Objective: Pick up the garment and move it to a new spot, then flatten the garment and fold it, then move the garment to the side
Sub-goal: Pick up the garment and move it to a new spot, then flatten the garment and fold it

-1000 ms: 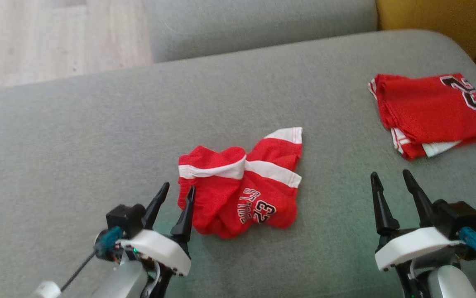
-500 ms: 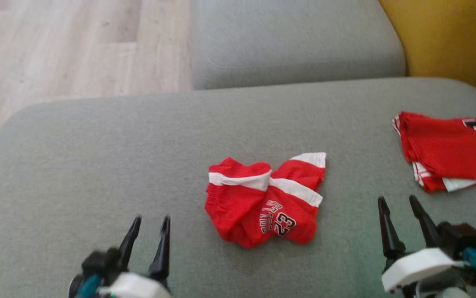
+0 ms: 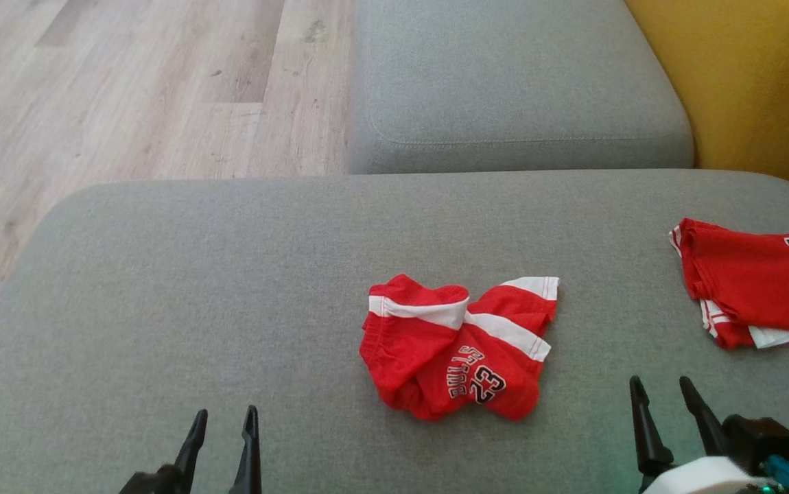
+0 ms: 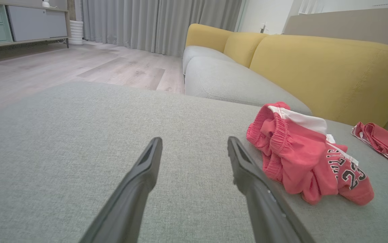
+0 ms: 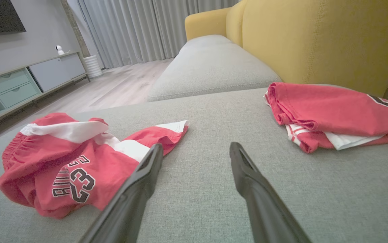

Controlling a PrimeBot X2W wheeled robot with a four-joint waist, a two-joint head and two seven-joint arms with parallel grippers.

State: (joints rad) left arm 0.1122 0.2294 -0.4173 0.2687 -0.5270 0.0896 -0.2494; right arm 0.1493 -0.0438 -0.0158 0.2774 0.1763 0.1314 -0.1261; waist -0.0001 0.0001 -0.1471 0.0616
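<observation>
Garment: red basketball shorts (image 3: pixel 460 350), crumpled in a heap near the middle of the grey sofa cushion (image 3: pixel 195 274), between the two grippers and well apart from the folded red jersey (image 3: pixel 751 285) at the right.
Left gripper (image 3: pixel 226 412): fingers spread, nothing between them, hanging near-left of the shorts.
Right gripper (image 3: pixel 659 381): fingers spread and empty, near-right of the shorts.
Step, as I judge it: picking the shorts up to move them.
Doing it well: take the gathered elastic edge (image 4: pixel 275 141) at the left and the white-trimmed leg hem (image 3: pixel 535 285) at the far right. Pinch cloth, not cushion. Lift both ends together and set down clear of the jersey.
Long axis: near-left to far-right across the head view.
Facing: the "23" print (image 3: pixel 487 381) lies uppermost and reads at a slant, climbing toward the far right, from the head.
</observation>
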